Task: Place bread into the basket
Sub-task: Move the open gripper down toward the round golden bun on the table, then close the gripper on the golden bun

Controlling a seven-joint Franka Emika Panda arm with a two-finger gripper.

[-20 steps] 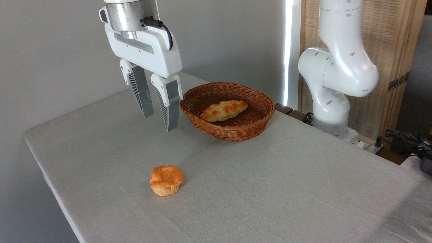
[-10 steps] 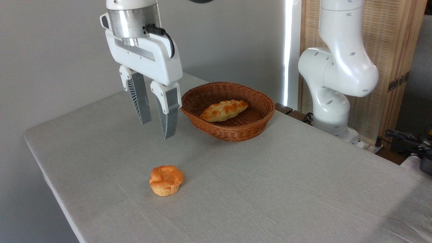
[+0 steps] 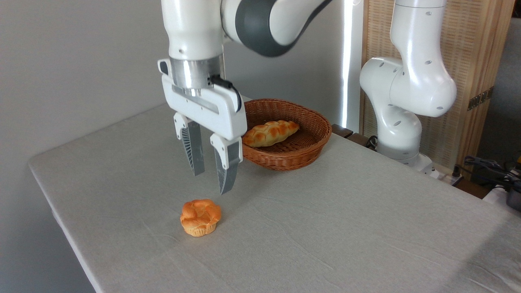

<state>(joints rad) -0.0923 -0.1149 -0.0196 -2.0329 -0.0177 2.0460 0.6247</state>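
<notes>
Count taken: one worktop (image 3: 325, 228). One basket (image 3: 293, 156), wicker. Bread items, two: one round bun, the bread (image 3: 200, 217), and one braided loaf (image 3: 270, 133). One robot arm (image 3: 411, 85) with one gripper (image 3: 212, 182); fingers (image 3: 192, 150) numbered two. One wooden slatted screen (image 3: 476, 53) stood behind.

A small round orange-golden bun (image 3: 200, 217) sits near the table's (image 3: 366, 228) front left edge. Above and just behind it hangs the white two-finger gripper (image 3: 211, 181), jaws apart and empty. Toward the far edge, an oval brown wicker basket (image 3: 301, 152) holds a pale braided oblong loaf (image 3: 270, 133).
</notes>
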